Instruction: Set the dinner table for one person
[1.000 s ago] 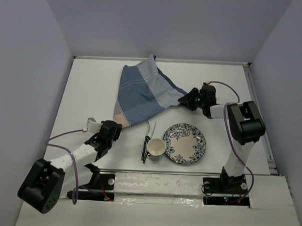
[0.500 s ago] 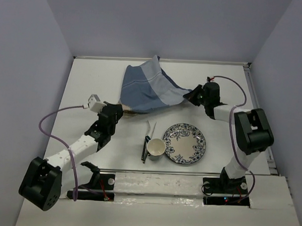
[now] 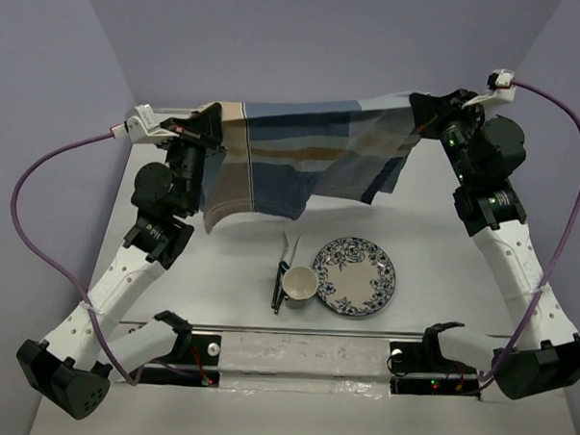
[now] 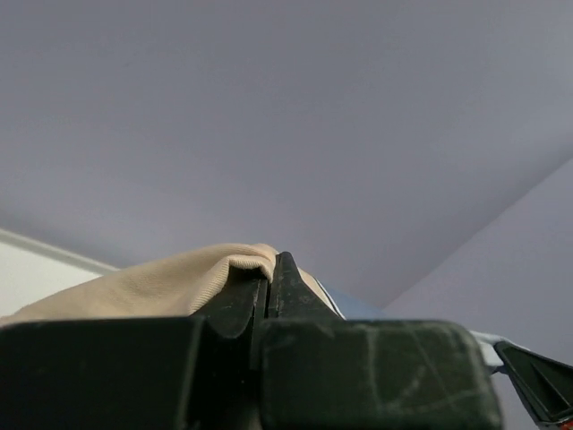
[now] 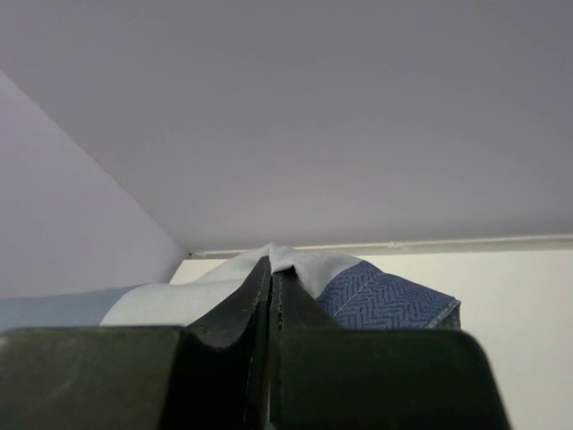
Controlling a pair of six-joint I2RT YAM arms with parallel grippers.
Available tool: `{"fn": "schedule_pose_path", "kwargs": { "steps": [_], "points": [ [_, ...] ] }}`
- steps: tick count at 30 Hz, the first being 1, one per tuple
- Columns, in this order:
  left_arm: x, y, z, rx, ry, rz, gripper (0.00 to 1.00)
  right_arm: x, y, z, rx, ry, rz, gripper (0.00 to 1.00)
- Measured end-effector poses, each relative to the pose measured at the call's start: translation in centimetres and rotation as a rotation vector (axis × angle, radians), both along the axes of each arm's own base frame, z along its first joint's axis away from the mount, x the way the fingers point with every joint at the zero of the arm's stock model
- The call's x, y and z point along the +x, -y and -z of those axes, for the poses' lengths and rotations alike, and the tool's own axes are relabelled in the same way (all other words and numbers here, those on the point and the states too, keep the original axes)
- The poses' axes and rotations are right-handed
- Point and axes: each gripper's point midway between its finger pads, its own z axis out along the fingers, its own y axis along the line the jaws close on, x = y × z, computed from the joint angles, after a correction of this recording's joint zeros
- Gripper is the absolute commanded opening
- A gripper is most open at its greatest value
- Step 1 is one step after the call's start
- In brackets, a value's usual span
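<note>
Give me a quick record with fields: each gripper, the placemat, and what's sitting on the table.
left gripper: shut on the tan corner of the placemat
right gripper: shut on a blue corner of the placemat
placemat: hanging stretched between both grippers, above the dinner table
on table: plate, cup at its left edge, cutlery left of cup

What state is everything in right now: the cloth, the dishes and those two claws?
placemat: hanging in the air, spread between both claws.
left claw: shut on a tan corner of the placemat.
right claw: shut on the opposite corner.
plate: flat on the dinner table, empty.
cup: upright beside the plate.
cutlery: lying left of the cup.
</note>
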Motion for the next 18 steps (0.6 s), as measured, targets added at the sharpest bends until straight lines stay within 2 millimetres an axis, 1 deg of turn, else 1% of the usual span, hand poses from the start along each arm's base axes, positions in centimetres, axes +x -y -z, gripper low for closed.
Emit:
{"fn": "schedule_pose_path", "kwargs": {
  "steps": [1, 3, 5, 7, 8, 11, 12, 13, 14, 15, 16, 17, 18],
  "points": [
    [-0.2, 0.0, -0.8, 0.005, 0.019, 0.003, 0.00, -0.6, 0.1, -1.1, -0.010, 0.015, 0.000, 0.00],
    [-0.4, 0.1, -2.0, 0.021, 0.045, 0.010, 0.00, -1.0, 0.2, -2.1, -0.023, 0.025, 0.003, 0.00],
    [-0.2, 0.4, -2.4, 0.040, 0.051, 0.012, 0.00, -0.6, 0.3, -1.8, -0.042, 0.006, 0.011, 0.00],
    [0.6, 0.8, -2.1, 0.062, 0.041, 0.009, 0.00, 0.4, 0.3, -0.9, -0.064, -0.029, 0.022, 0.00],
    [1.4, 1.1, -1.5, 0.080, 0.024, 0.007, 0.00, 1.1, 0.3, -0.1, -0.074, -0.052, 0.027, 0.00],
    [3.3, 1.6, 0.6, 0.117, -0.025, 0.010, 0.00, 3.3, 0.0, 3.0, -0.115, -0.140, 0.037, 0.00],
    [4.7, 1.6, 2.1, 0.137, -0.059, 0.011, 0.00, 4.3, -0.1, 4.0, -0.130, -0.171, 0.041, 0.00],
    [5.5, 1.5, 2.9, 0.145, -0.078, 0.012, 0.00, 5.4, -0.2, 4.9, -0.148, -0.194, 0.047, 0.00],
    [6.4, 1.2, 3.8, 0.151, -0.102, 0.003, 0.00, 6.1, -0.3, 5.4, -0.159, -0.206, 0.050, 0.00],
    [7.8, 0.5, 5.3, 0.161, -0.141, -0.008, 0.00, 7.0, -0.4, 6.1, -0.172, -0.223, 0.052, 0.00],
    [8.9, 0.0, 6.1, 0.165, -0.166, -0.013, 0.00, 8.0, -0.5, 6.4, -0.181, -0.236, 0.054, 0.00],
    [9.9, -0.4, 6.8, 0.168, -0.188, -0.016, 0.00, 9.0, -0.7, 6.7, -0.189, -0.245, 0.051, 0.00],
    [11.1, -0.7, 6.9, 0.172, -0.203, -0.009, 0.00, 10.2, -0.9, 6.7, -0.195, -0.253, 0.047, 0.00]
  ]
}}
